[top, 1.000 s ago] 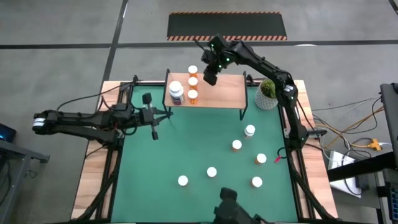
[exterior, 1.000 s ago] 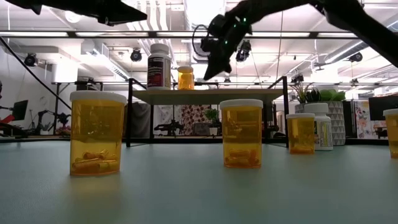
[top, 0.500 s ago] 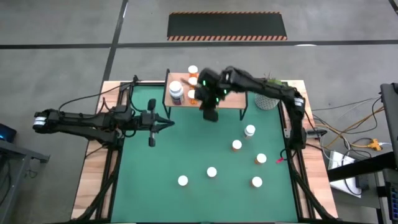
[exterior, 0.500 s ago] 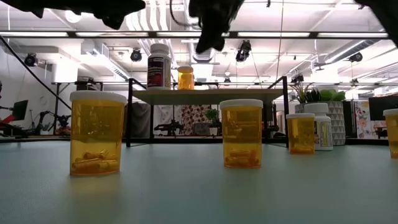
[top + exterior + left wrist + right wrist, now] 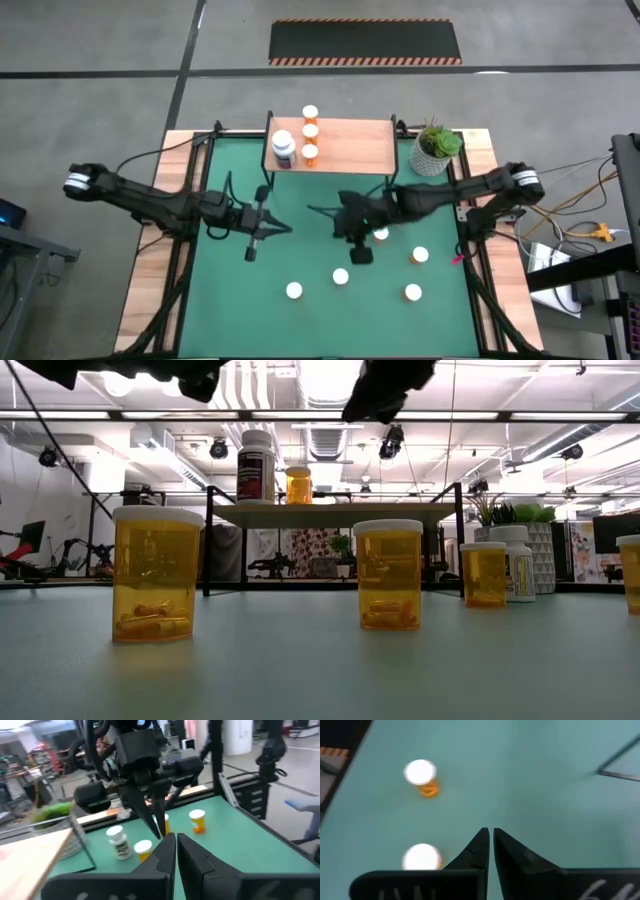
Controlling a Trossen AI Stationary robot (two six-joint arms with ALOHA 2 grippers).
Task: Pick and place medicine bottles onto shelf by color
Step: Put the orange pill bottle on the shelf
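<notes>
The right gripper (image 5: 362,252) is held over the middle of the green mat (image 5: 230,300), above open mat just beside the orange bottle (image 5: 341,276) at mid-table. In the right wrist view its fingers (image 5: 481,847) are pressed almost together, with nothing between them. The left gripper (image 5: 252,247) is held over the left half of the mat; in its wrist view its fingers (image 5: 165,852) are likewise nearly pressed together and empty.

The shelf (image 5: 345,146) stands at the far edge of the mat. On its left end a white-and-dark bottle (image 5: 284,148) is set beside a row of three orange bottles (image 5: 310,131) running from far to near. In the low view only the large bottle and one orange bottle are seen on the board.

Six more bottles are left on the mat: one (image 5: 294,291) near and left of centre, one (image 5: 413,293) near and right, one (image 5: 420,255) further right, one partly hidden under the right arm (image 5: 381,234), and a white-labelled one (image 5: 515,563) seen at the right in the low view. A potted plant (image 5: 433,150) is placed to the right of the shelf.
</notes>
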